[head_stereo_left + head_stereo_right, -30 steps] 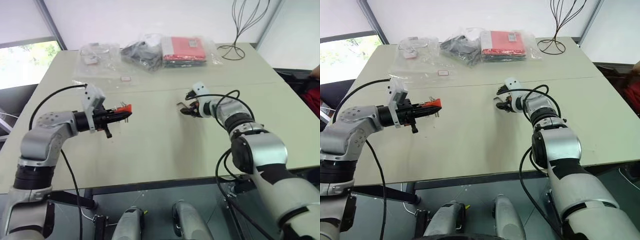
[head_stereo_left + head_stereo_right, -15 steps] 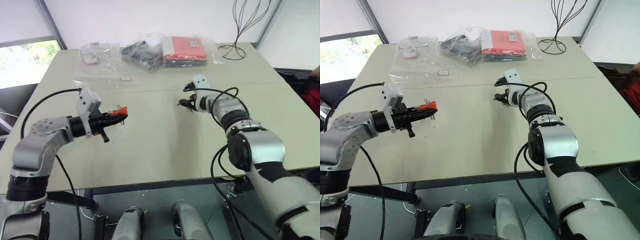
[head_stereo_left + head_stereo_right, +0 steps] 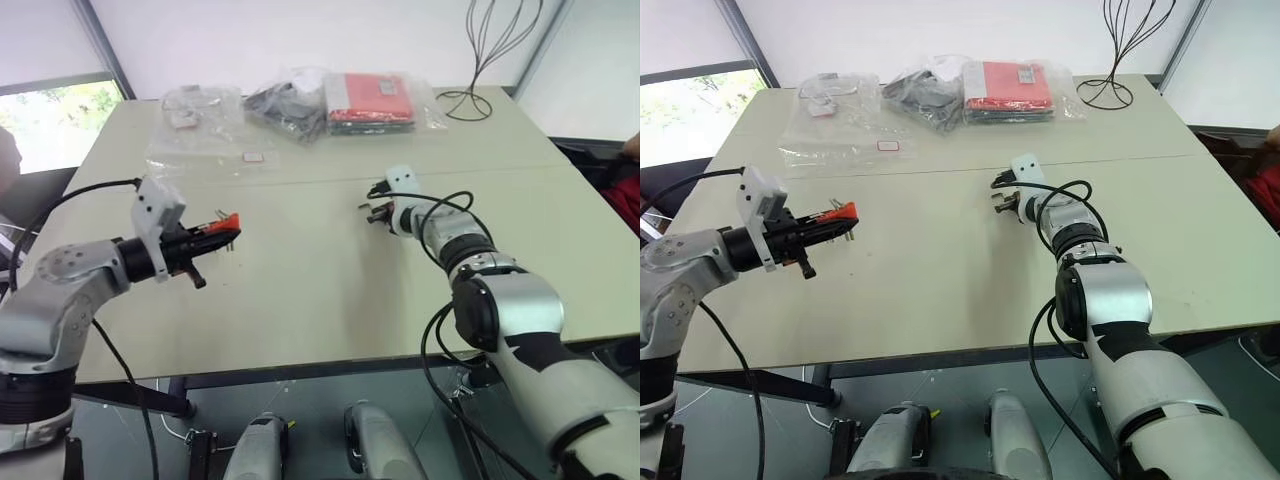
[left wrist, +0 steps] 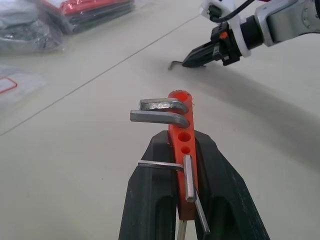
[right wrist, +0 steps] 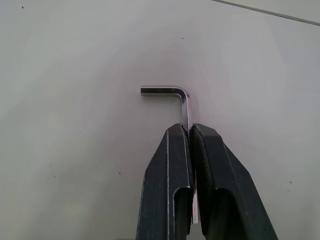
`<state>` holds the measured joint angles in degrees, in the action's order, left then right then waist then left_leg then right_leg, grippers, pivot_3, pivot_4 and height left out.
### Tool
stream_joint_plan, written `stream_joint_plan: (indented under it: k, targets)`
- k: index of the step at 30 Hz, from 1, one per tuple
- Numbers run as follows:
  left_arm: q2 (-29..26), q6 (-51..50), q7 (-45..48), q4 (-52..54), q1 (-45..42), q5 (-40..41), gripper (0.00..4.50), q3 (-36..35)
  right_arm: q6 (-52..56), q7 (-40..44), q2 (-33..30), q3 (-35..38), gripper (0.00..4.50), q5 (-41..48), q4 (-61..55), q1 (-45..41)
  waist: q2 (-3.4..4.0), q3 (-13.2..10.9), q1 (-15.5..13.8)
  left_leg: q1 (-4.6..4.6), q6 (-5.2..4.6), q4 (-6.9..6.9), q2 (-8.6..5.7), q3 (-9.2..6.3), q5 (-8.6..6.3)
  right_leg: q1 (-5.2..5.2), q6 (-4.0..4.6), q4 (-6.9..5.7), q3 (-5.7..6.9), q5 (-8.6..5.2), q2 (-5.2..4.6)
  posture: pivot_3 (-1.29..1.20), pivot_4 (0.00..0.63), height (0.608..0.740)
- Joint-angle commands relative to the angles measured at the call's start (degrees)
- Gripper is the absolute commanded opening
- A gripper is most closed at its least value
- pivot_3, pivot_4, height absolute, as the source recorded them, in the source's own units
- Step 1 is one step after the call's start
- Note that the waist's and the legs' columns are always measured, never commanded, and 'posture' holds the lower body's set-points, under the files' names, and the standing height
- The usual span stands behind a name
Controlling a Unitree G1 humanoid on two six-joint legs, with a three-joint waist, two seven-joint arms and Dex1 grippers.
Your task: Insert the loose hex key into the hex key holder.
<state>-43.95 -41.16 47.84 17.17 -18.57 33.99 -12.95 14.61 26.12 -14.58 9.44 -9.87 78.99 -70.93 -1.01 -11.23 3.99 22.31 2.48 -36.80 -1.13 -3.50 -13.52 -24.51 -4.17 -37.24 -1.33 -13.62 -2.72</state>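
Observation:
The hex key holder (image 4: 181, 130) is an orange block with a few metal keys sticking out. My left gripper (image 3: 215, 232) is shut on it and holds it above the left side of the table. The loose hex key (image 5: 170, 91) is a thin grey L-shaped rod lying flat on the table near the middle. My right gripper (image 5: 186, 127) is shut on its long leg, and the short bent end pokes out past the fingertips. The left wrist view shows the right gripper (image 4: 192, 60) low over the table, with the key's tip (image 4: 173, 64) showing at its front.
The pale table (image 3: 300, 300) has a seam running across it just behind the right gripper. At the back lie clear plastic bags (image 3: 195, 130), a dark bundle (image 3: 285, 100) and a red packet (image 3: 368, 98). A wire stand (image 3: 478, 95) stands at the back right.
My right gripper has shut on the loose hex key on the table. My left arm has drawn back to the left with the holder in it.

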Motion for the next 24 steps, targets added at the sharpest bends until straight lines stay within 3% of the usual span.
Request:
stream_joint_plan:
  k: [1, 5, 8, 16, 19, 24]
  targets:
    - [-0.74, 0.27, -0.58, 1.35, -1.34, 0.8, 0.0, -1.25, 0.17, 1.19, 0.46, 0.07, 0.04, 0.21, -0.21, -0.53, 0.0, 0.0, 0.0, 0.0, 0.0, 0.0, 0.0, 0.01, 0.0, 0.0, 0.0, 0.0, 0.0, 0.0, 0.0, 0.0, 0.15, 0.74]
    - [0.73, 1.51, -0.94, -1.38, -4.0, 0.48, 0.0, 0.35, -2.12, 1.55, -0.26, 0.4, 0.04, 0.69, -0.69, -2.88, 0.0, 0.0, -0.01, 0.0, 0.0, 0.0, 0.0, 0.0, 0.0, 0.0, 0.0, 0.01, 0.01, 0.0, 0.02, 0.0, 0.15, 0.74]
    - [4.04, 3.74, 0.26, -8.74, -9.99, -0.66, 0.0, 3.4, -4.5, 0.37, -1.92, 5.71, 0.04, 6.21, -1.89, -8.68, 0.05, -0.07, -0.04, 0.03, 0.0, 0.0, -0.02, 0.01, 0.0, -0.02, 0.0, 0.01, 0.01, 0.01, 0.02, 0.0, 0.15, 0.74]
    - [15.97, 13.87, 16.78, -43.56, -34.22, -5.38, 0.0, 12.96, -3.21, -0.76, -6.18, 20.19, 0.04, 23.93, -6.2, -19.43, -0.01, -0.09, -0.93, 0.14, -0.07, 0.04, -0.06, 0.01, -0.04, -0.03, -0.1, 0.22, 0.08, 0.06, 0.03, 0.0, 0.15, 0.74]
    - [20.42, 18.93, 20.62, -57.95, -43.56, -7.47, 0.0, 12.85, -0.79, -1.66, -5.08, 22.98, 0.04, 28.96, -9.52, -19.19, -0.03, -0.09, -0.9, 0.15, -0.25, 0.07, -0.06, 0.06, -0.15, -0.04, -0.12, 0.26, 0.06, 0.06, 0.01, 0.0, 0.15, 0.74]
    - [25.76, 24.66, 24.57, -73.01, -54.36, -9.29, 0.0, 11.08, 3.29, -2.93, -1.37, 23.63, 0.04, 34.73, -18.93, -15.45, -0.03, -0.09, -0.55, 0.19, -0.28, 0.41, -0.06, 0.15, -0.17, -0.28, -0.12, 0.21, 0.0, 0.06, -0.05, 0.0, 0.15, 0.74]
